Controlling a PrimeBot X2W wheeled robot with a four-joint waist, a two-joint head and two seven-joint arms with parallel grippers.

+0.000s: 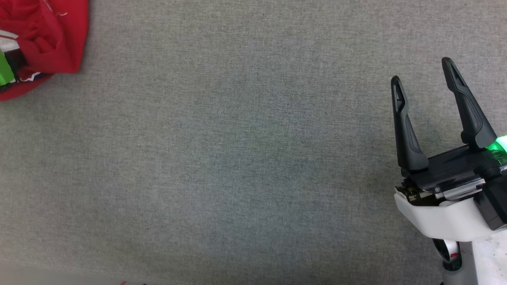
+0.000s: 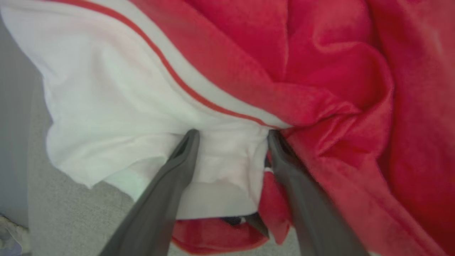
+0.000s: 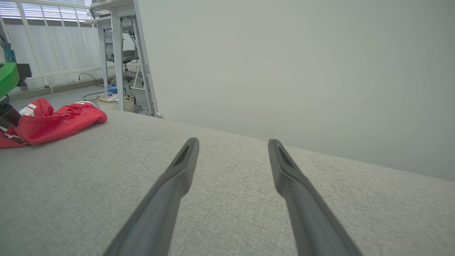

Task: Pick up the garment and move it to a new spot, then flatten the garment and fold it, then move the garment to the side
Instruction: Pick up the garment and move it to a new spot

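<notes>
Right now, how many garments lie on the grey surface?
1: the red jersey T-shirt, bunched at the head view's upper left, the open left gripper straddling its white sleeve. Beyond that edge, another could be hidden.

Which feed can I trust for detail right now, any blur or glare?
Left wrist view: soft and blurred, the garment too close, its white sleeve nearly washed out, the left gripper smeared. Head view: sharp, evenly lit, no glare on the grey surface. Right wrist view: right gripper soft, bright window at upper left, desk legs leaning from wide-angle distortion.
</notes>
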